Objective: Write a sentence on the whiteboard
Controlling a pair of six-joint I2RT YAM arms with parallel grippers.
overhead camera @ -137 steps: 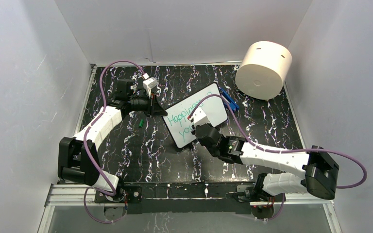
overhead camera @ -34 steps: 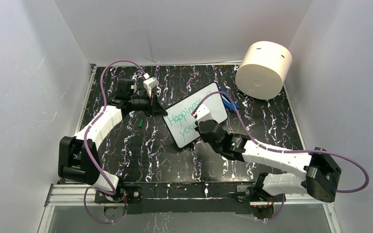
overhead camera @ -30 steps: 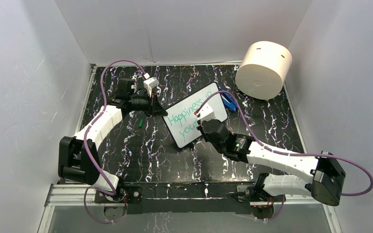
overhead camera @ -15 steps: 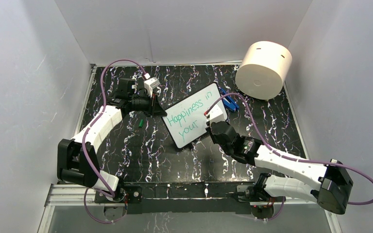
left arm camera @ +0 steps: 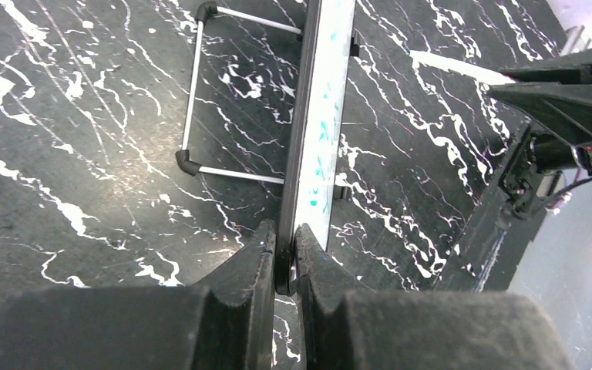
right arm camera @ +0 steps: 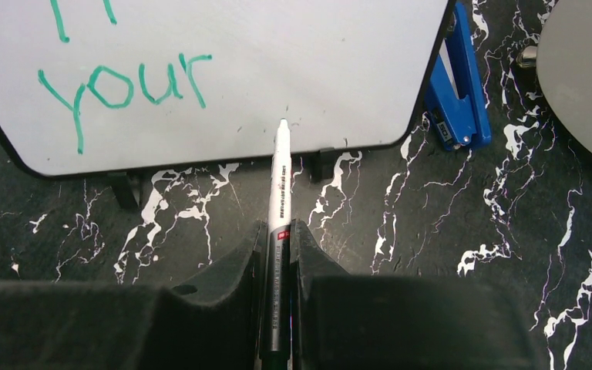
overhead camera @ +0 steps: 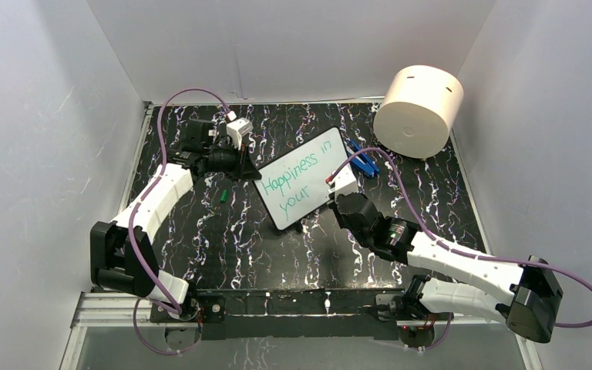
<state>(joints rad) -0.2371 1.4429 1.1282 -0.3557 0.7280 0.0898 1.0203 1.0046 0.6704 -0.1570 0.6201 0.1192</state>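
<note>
White walls are enclosing a black marbled bench [overhead camera: 200,223]. The left gripper [left arm camera: 285,254] is pinching the edge of the small black-framed whiteboard [overhead camera: 316,202], propped at the centre. Its teal-green sentence [overhead camera: 297,171] is reading "Happiness in your". The right gripper [right arm camera: 279,231] is clamping a white marker [right arm camera: 280,169] after "your", holding still while the left gripper shifts the board; tip contact is unclear.

whiteboard [overhead camera: 320,189] central, cylinder [overhead camera: 418,110] behind right, stapler [overhead camera: 362,162] between them
</note>
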